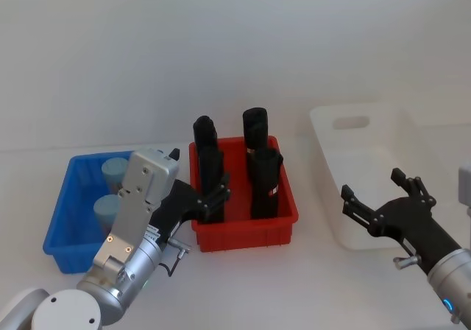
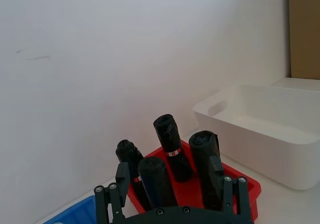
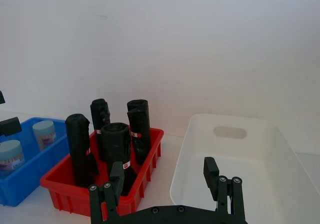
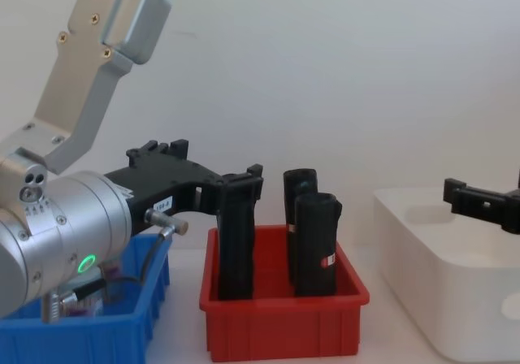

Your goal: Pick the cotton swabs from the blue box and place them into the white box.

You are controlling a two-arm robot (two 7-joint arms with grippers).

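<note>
Two cotton swabs jars [image 1: 115,171] [image 1: 109,211] with pale blue lids stand in the blue box [image 1: 62,219] at the left; they show as jars [image 3: 44,134] [image 3: 11,156] in the right wrist view too. My left gripper [image 1: 200,177] hangs open between the blue box and the red bin's left edge, holding nothing, and its fingers [image 2: 120,184] frame the black rolls. At the right stands the white box [image 1: 324,116], with my open right gripper [image 1: 372,184] over its near end. The chest view has the left gripper [image 4: 207,162] above the bins.
A red bin [image 1: 243,234] with several tall black rolls [image 1: 261,168] stands between the blue box and the white box. A white wall runs close behind the table. Bare table lies in front of the bins.
</note>
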